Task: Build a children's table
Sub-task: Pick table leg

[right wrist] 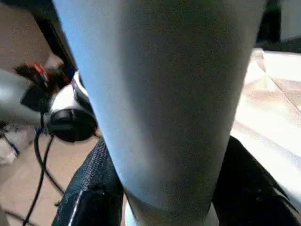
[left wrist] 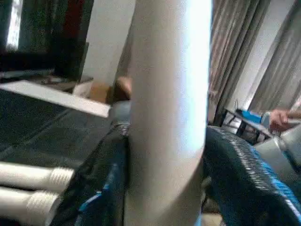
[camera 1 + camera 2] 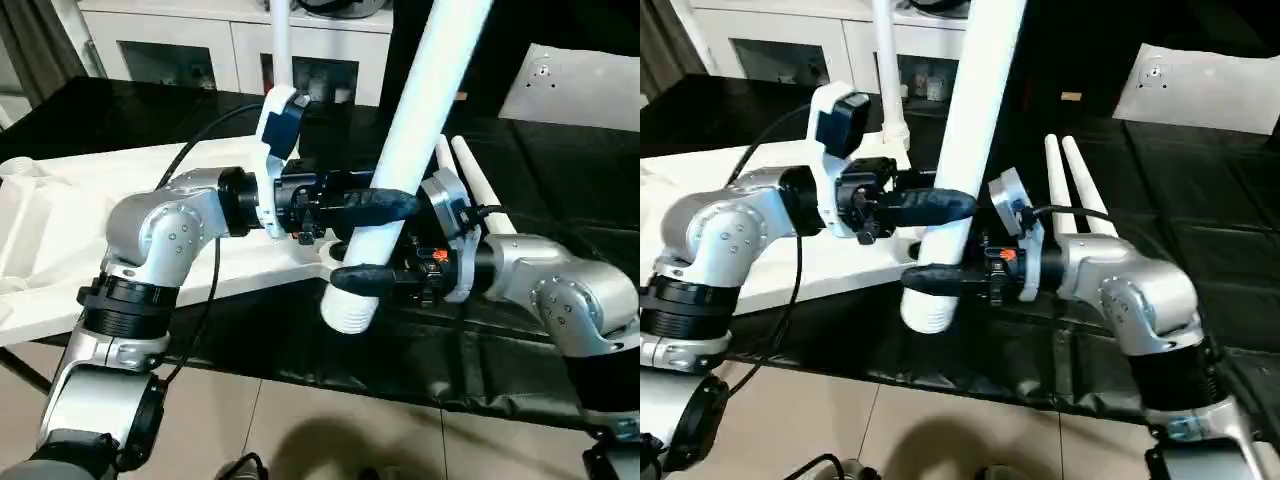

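Leg (image 3: pixel 415 130) rises through the centre of the frame, both grippers closed around it: left gripper (image 3: pixel 385 203) above, right gripper (image 3: pixel 365 275) lower near the threaded end. Tabletop (image 3: pixel 60 240) lies at left. Opposing pulls could twist it loose, missing the corner socket.

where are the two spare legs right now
The two spare legs lie side by side on the black table, just behind the right gripper and to the right of the leg both grippers hold.
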Tool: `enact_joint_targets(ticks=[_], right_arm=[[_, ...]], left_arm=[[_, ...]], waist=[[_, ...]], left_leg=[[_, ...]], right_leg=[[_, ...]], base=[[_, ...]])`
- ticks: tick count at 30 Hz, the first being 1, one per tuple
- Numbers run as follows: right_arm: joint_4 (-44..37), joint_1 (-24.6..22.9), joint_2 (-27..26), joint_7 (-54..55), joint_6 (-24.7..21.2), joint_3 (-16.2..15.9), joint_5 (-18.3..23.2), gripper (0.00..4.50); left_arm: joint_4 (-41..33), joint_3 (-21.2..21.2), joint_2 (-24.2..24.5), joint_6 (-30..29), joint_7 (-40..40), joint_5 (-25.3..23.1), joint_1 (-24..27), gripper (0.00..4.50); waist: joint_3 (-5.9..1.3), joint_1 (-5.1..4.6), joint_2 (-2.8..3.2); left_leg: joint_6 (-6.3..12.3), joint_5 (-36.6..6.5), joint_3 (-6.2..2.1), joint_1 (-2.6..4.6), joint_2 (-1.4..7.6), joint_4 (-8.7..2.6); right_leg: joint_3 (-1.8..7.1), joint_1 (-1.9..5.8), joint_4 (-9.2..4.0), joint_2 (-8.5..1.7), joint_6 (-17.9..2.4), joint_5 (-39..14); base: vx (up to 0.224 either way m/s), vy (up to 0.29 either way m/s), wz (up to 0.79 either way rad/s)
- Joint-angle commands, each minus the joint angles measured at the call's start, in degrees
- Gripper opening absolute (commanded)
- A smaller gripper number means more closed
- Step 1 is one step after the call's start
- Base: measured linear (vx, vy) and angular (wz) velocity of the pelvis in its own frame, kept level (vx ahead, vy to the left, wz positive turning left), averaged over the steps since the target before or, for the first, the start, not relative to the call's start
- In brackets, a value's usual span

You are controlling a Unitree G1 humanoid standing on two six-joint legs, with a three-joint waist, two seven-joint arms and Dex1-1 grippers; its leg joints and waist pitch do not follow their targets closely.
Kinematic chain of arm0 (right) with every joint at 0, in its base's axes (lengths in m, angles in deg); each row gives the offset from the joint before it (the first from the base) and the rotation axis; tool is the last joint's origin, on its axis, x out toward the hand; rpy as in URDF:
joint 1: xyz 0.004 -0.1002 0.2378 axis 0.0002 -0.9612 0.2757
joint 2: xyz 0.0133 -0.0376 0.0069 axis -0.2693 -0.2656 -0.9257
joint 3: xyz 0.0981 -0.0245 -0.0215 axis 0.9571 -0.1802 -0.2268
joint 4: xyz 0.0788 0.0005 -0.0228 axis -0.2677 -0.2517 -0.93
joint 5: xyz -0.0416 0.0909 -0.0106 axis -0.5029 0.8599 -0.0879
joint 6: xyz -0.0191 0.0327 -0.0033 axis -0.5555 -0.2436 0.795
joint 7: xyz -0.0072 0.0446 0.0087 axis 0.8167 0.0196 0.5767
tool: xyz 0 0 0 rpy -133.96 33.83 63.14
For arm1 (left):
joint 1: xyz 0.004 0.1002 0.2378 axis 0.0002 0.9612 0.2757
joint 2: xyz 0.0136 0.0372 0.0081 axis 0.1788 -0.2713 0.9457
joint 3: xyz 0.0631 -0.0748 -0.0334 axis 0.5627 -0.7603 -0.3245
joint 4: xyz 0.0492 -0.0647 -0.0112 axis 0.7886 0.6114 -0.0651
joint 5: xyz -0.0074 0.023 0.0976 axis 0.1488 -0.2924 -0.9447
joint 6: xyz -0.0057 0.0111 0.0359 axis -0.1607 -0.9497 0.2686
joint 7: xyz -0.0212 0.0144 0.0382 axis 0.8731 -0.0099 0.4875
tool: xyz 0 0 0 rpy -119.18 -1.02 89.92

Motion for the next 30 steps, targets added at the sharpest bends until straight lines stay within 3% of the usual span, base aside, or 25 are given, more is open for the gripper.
enact_joint_targets(ticks=[1, 4, 5, 9, 15, 17, 19, 21, 22, 24, 25, 27, 30], right_arm=[[0.68, -0.79, -0.31, 2.77, 0.22, 0.14, -1.22, 1.99], [1.42, -1.85, -3.18, 6.62, 3.07, 0.67, -3.06, 1.99], [1.90, -2.17, -4.39, 8.42, 4.31, 1.07, -3.89, 1.98], [2.73, -2.63, -6.71, 12.38, 6.66, 2.74, -5.04, 1.96], [3.23, -3.67, -9.55, 19.19, 10.58, 5.20, -7.44, 1.94], [2.98, -4.46, -10.62, 22.54, 12.28, 6.19, -8.94, 1.93], [2.77, -4.94, -11.08, 24.53, 13.12, 6.65, -9.94, 1.93], [2.70, -5.31, -11.43, 26.84, 13.95, 7.05, -11.27, 1.93], [2.51, -5.82, -11.95, 29.72, 14.77, 7.69, -12.64, 1.93], [2.32, -6.11, -12.19, 30.78, 15.10, 7.98, -13.08, 1.93], [1.70, -6.99, -12.73, 32.98, 15.39, 8.52, -13.88, 1.93], [1.13, -8.07, -13.03, 35.41, 15.87, 8.13, -15.87, 1.93], [0.07, -9.68, -14.08, 38.37, 15.93, 7.82, -17.28, 1.93]], left_arm=[[-3.88, 0.06, -1.49, -0.59, -0.67, 2.62, -0.20, 3.05], [-4.01, -0.90, -4.53, -0.65, -6.51, 1.95, 0.39, 3.30], [-3.85, -1.35, -5.66, 0.55, -8.85, 0.95, 0.61, 3.41], [-1.66, -4.78, -8.27, 4.04, -14.98, -0.60, 0.02, 3.56], [-1.58, -11.22, -9.89, 7.10, -21.46, 0.96, 0.36, 3.99], [-2.37, -12.62, -9.37, 9.09, -23.80, -0.57, 1.82, 4.20], [-2.40, -13.12, -8.56, 9.98, -25.72, -2.28, 2.99, 4.31], [-2.21, -13.03, -7.43, 10.70, -27.63, -4.66, 4.15, 4.47], [-2.08, -12.43, -5.82, 12.08, -29.34, -8.06, 6.06, 4.50], [-2.07, -12.18, -5.10, 12.72, -29.92, -9.51, 7.06, 4.50], [-1.80, -9.50, -2.38, 15.35, -31.80, -15.90, 9.80, 4.50], [-1.75, -6.54, 0.08, 17.56, -32.33, -20.45, 12.97, 4.50], [-0.87, -1.32, 4.21, 19.59, -33.92, -27.25, 16.78, 4.50]], waist=[[-4.80, 0.31, -0.04], [-4.71, 0.26, -0.08], [-4.73, 0.26, 0.19], [-4.74, 0.08, 0.00], [-4.75, -0.25, 0.24], [-4.77, -0.41, 0.63], [-4.79, -0.52, 0.53], [-4.81, -0.62, 0.94], [-4.78, -0.79, 1.03], [-4.70, -1.02, 1.05], [-4.76, -1.04, 1.16], [-4.70, -1.32, 1.11], [-4.78, -1.71, 1.42]], left_leg=[[0.52, -7.77, -0.12, 0.58, 1.29, -3.69], [0.01, -8.90, -0.14, 0.61, 1.14, -3.74], [-0.19, -9.17, -0.22, 0.57, 1.16, -3.75], [-0.40, -9.81, -0.24, 0.59, 1.01, -3.79], [-0.46, -10.26, -0.33, 0.54, 0.92, -3.86], [-0.43, -10.29, -0.40, 0.60, 0.91, -3.93], [-0.40, -10.41, -0.38, 0.59, 0.97, -3.97], [-0.50, -10.92, -0.50, 0.71, 1.00, -4.08], [-0.68, -11.34, -0.43, 0.71, 0.92, -4.10], [-1.02, -12.02, -0.51, 0.73, 0.93, -4.28], [-1.15, -12.37, -0.57, 0.83, 0.97, -4.29], [-1.38, -13.00, -0.62, 0.84, 1.03, -4.48], [-1.90, -13.85, -0.71, 0.95, 1.10, -4.61]], right_leg=[[1.94, 3.67, -4.16, -3.46, -12.36, -12.71], [1.84, 3.65, -4.62, -3.38, -11.37, -15.18], [1.87, 3.63, -4.57, -3.37, -10.88, -15.73], [1.79, 3.63, -5.03, -3.31, -9.72, -17.44], [1.67, 3.51, -5.05, -3.17, -9.31, -16.70], [1.68, 3.50, -4.97, -3.07, -9.06, -16.40], [1.69, 3.47, -4.96, -3.03, -8.97, -16.17], [1.67, 3.43, -4.94, -2.94, -8.59, -16.10], [1.69, 3.36, -5.06, -2.87, -8.21, -16.65], [1.67, 3.28, -5.11, -2.84, -7.53, -17.65], [1.73, 3.24, -5.24, -2.92, -7.11, -18.09], [1.76, 3.09, -5.21, -2.85, -6.22, -18.62], [1.86, 2.87, -5.03, -2.84, -6.82, -17.27]], base=[[0.000, 0.000, 0.00], [0.000, 0.000, 0.00], [0.000, 0.000, 0.00], [0.000, 0.000, 0.00], [0.000, 0.000, 0.00], [0.000, 0.000, 0.00], [0.000, 0.000, 0.00], [0.000, 0.000, 0.00], [0.000, 0.000, 0.00], [0.000, 0.000, 0.00], [0.000, 0.000, 0.00], [0.000, 0.000, 0.00], [0.000, 0.000, 0.00]])
